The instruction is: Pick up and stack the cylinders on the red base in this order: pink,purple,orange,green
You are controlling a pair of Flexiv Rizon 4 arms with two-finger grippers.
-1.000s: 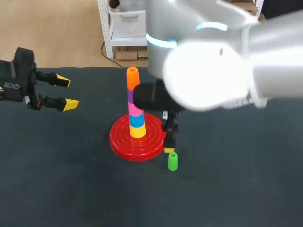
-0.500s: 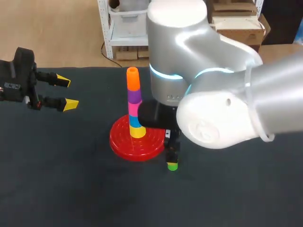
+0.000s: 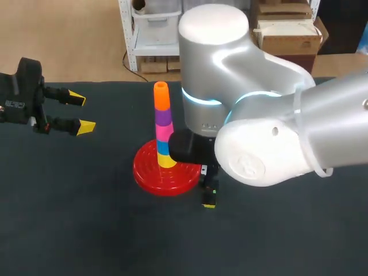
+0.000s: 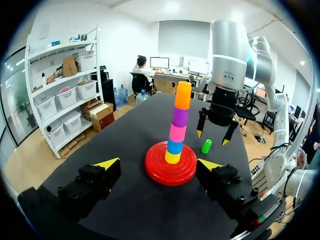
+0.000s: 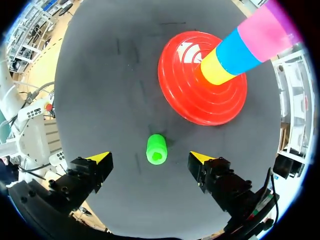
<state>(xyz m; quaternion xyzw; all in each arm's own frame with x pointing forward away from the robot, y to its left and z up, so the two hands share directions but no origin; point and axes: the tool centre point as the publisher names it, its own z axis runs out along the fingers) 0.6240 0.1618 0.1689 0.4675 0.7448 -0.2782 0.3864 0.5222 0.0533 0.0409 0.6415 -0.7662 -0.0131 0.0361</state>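
The dark worktop carries one red base, near its middle. Five cylinders are stacked on the base, from below: yellow, blue, pink, purple and orange. The stack stands upright.

A sixth cylinder, the green one, stands alone on the worktop, near the rim of the base but apart from it. The right tool hangs over it with its fingers spread. The green cylinder is between the two yellow tips, and neither tip touches it. In the head view the right arm covers most of this cylinder.

The left tool is near the left edge of the worktop, well apart from the base. Its fingers are also spread and hold nothing. A wide stretch of dark worktop lies between this tool and the base. Another lies between the base and the near edge.
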